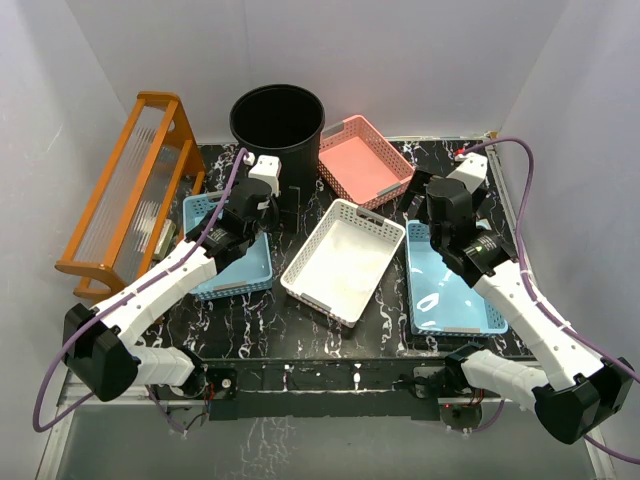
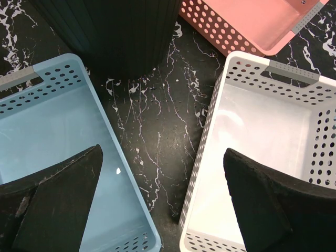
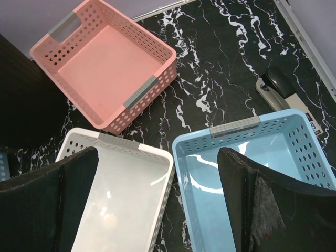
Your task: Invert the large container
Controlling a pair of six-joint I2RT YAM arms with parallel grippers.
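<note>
Black large container (image 1: 303, 158) upright, mouth up; pink basket (image 1: 362, 165) just beside.

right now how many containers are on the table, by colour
black bin: 1
pink basket: 1
white basket: 1
blue baskets: 2
total: 5

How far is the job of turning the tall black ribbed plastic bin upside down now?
Done: nothing; the tall black ribbed plastic bin stands upright, mouth up. In hand: the left gripper, open and empty, points toward its base; the right gripper is open too. Left: grasp and flip it.
</note>
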